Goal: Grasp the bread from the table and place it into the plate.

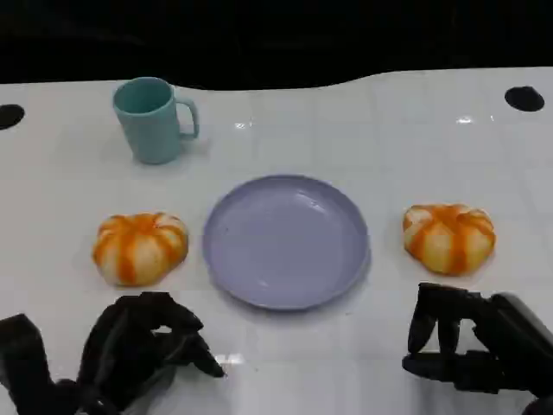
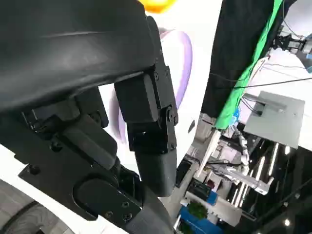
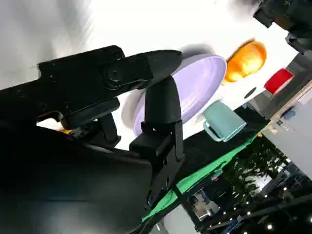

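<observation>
Two round orange-and-white striped breads lie on the white table, one (image 1: 140,247) left of the lavender plate (image 1: 287,240) and one (image 1: 448,237) right of it. The plate holds nothing. My left hand (image 1: 143,346) hovers just in front of the left bread, fingers loosely bent and apart, holding nothing. My right hand (image 1: 471,341) sits in front of the right bread, fingers pointing down and thumb nearly touching their tips, also holding nothing. Past the fingers (image 3: 163,105) in the right wrist view are the plate (image 3: 197,85) and the left bread (image 3: 246,61). The left wrist view has the plate (image 2: 183,58) beyond its fingers (image 2: 153,146).
A teal mug (image 1: 155,119) stands at the back left, behind the left bread, and appears in the right wrist view (image 3: 224,122). Two dark round holes (image 1: 524,98) mark the table's far corners. The table's far edge meets a black backdrop.
</observation>
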